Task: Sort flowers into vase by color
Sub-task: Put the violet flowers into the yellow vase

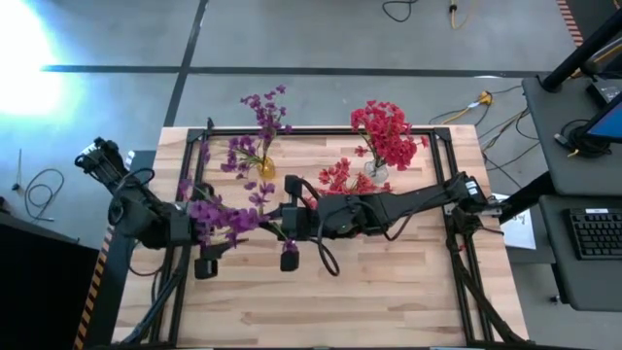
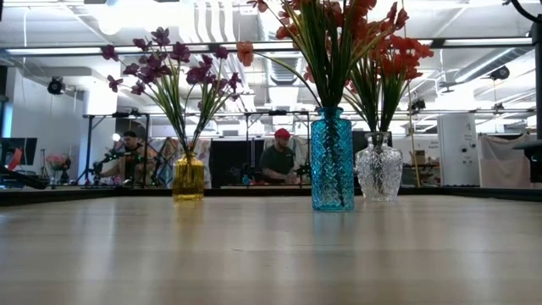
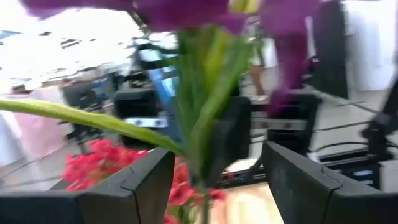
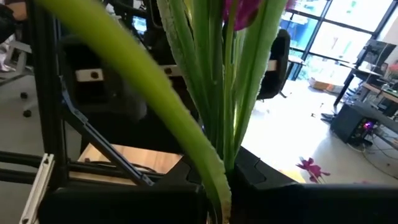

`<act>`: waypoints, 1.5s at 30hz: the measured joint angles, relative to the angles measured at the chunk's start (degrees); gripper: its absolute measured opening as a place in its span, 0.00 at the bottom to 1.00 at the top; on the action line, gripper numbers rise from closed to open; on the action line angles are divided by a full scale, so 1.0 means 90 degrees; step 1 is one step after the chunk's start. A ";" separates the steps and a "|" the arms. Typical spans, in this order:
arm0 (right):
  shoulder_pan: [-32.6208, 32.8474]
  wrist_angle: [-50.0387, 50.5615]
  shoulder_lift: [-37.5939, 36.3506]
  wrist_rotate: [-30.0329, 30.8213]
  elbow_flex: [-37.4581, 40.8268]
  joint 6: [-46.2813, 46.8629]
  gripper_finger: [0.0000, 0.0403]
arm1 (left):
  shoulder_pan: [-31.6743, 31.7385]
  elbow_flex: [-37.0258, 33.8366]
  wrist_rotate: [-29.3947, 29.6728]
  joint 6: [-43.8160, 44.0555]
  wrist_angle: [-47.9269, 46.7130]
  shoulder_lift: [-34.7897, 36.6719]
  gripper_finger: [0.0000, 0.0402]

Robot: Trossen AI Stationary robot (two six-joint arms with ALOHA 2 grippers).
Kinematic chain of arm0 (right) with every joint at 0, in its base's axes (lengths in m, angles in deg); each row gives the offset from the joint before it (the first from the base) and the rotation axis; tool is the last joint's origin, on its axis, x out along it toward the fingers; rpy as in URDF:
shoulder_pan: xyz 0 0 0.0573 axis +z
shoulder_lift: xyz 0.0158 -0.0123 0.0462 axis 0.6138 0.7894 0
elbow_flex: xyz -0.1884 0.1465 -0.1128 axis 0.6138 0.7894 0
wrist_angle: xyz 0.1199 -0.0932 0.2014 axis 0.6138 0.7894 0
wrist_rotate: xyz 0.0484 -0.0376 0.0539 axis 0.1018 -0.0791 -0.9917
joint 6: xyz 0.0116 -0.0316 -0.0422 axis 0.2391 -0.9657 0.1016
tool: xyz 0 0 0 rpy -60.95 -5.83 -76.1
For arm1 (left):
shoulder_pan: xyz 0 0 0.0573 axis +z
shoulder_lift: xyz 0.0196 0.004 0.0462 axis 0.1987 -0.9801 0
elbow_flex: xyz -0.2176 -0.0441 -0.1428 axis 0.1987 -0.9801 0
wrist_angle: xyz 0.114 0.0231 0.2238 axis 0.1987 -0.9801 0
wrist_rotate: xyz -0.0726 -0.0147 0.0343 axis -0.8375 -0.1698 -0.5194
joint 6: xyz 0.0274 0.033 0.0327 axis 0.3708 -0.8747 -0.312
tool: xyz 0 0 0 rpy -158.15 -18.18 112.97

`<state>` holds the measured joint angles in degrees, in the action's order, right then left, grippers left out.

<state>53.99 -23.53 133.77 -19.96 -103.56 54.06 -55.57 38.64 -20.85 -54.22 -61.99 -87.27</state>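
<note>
right wrist cam | I see green stems [image 4: 214,93] clamped between my right gripper [image 4: 217,186] fingers | purple blossom [image 4: 242,9] above

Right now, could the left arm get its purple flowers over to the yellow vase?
Probably not yet: the left gripper is open, and the right gripper is shut on the purple sprig. The yellow vase stands close, nothing between.

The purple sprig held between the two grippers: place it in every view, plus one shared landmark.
High view: purple sprig left of centre, between the arms.
Low view: not in it.
Left wrist view: stem between open fingers.
Right wrist view: stems rising from shut fingers.
Shared landmark: yellow vase, high and low views only.
</note>
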 joint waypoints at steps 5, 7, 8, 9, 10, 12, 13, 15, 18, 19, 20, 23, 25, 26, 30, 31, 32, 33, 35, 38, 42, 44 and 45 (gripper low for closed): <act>0.0002 0.0004 0.0000 -0.0004 0.0000 -0.0007 0.04 | 0.0297 0.0007 -0.0272 -0.0121 -0.0042 -0.0095 0.54; 0.0002 0.0000 0.0000 -0.0004 0.0000 -0.0007 0.04 | 0.0409 0.0007 -0.0555 -0.0191 0.0070 -0.0088 0.52; 0.0000 0.0000 0.0000 -0.0002 0.0000 -0.0007 0.04 | 0.0459 0.0007 -0.0657 -0.0190 0.0128 -0.0088 0.52; 0.0000 -0.0003 0.0000 -0.0002 0.0000 -0.0007 0.04 | 0.0499 0.0007 -0.0725 -0.0193 0.0178 -0.0088 0.51; 0.0000 -0.0002 0.0000 -0.0004 0.0000 -0.0007 0.04 | 0.0536 0.0007 -0.0743 -0.0194 0.0224 -0.0088 0.50; 0.0000 0.0002 0.0000 -0.0002 0.0000 -0.0007 0.04 | 0.0598 0.0007 -0.0755 -0.0194 0.0262 -0.0078 0.47; 0.0000 0.0002 0.0000 -0.0002 0.0000 -0.0007 0.04 | 0.0622 0.0007 -0.0818 -0.0192 0.0282 -0.0078 0.47; -0.0011 -0.0002 0.0000 -0.0002 0.0000 -0.0007 0.04 | 0.0678 0.0007 -0.1091 -0.0194 0.0300 -0.0079 0.45; -0.0044 0.0002 0.0000 0.0005 0.0000 0.0085 0.04 | 0.0767 0.0007 -0.1252 -0.0192 0.0450 -0.0095 0.42; -0.0057 0.0000 0.0002 0.0007 0.0000 0.0109 0.04 | 0.0797 0.0007 -0.1252 -0.0192 0.0498 -0.0095 0.42; -0.0068 0.0001 0.0002 0.0018 0.0000 0.0112 0.04 | 0.0827 0.0007 -0.1252 -0.0192 0.0515 -0.0097 0.41; -0.0087 -0.0002 0.0002 0.0024 0.0000 0.0112 0.04 | 0.0927 0.0007 -0.1255 -0.0176 0.0541 -0.0098 0.39; -0.0098 0.0000 0.0002 0.0037 0.0000 0.0112 0.04 | 0.0995 0.0007 -0.1310 -0.0136 0.0545 -0.0100 0.38; -0.0100 0.0000 0.0002 0.0037 0.0000 0.0112 0.04 | 0.1025 0.0007 -0.1407 -0.0120 0.0547 -0.0100 0.37; -0.0114 0.0001 0.0002 0.0030 0.0000 0.0112 0.04 | 0.1163 0.0007 -0.1739 -0.0090 0.0582 -0.0208 0.34; -0.0114 0.0002 0.0002 0.0023 0.0000 0.0110 0.04 | 0.1186 0.0007 -0.1747 -0.0090 0.0584 -0.0241 0.33; -0.0114 0.0006 0.0004 0.0023 0.0000 0.0109 0.04 | 0.1214 0.0007 -0.1745 -0.0090 0.0585 -0.0267 0.32; -0.0114 0.0007 0.0005 0.0021 0.0000 0.0109 0.04 | 0.1245 0.0007 -0.1745 -0.0091 0.0597 -0.0291 0.30; -0.0117 0.0022 0.0005 0.0017 0.0000 0.0112 0.04 | 0.1274 0.0007 -0.1739 -0.0094 0.0627 -0.0338 0.27; -0.0117 0.0102 0.0005 0.0013 0.0000 0.0140 0.04 | 0.1279 0.0007 -0.1716 -0.0134 0.0738 -0.0345 0.19; -0.0116 0.0141 0.0005 -0.0002 0.0000 0.0249 0.04 | 0.1279 0.0007 -0.1699 -0.0101 0.0757 -0.0231 0.07; -0.0114 0.0140 0.0005 -0.0001 0.0000 0.0226 0.04 | 0.1279 0.0007 -0.1698 -0.0040 0.0748 -0.0211 0.02; -0.0114 0.0144 0.0005 -0.0002 0.0000 0.0226 0.05 | 0.1279 0.0007 -0.1694 -0.0015 0.0740 -0.0209 0.01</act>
<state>52.96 -22.23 133.81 -19.97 -103.56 56.09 -44.06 38.70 -36.09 -54.36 -55.33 -89.15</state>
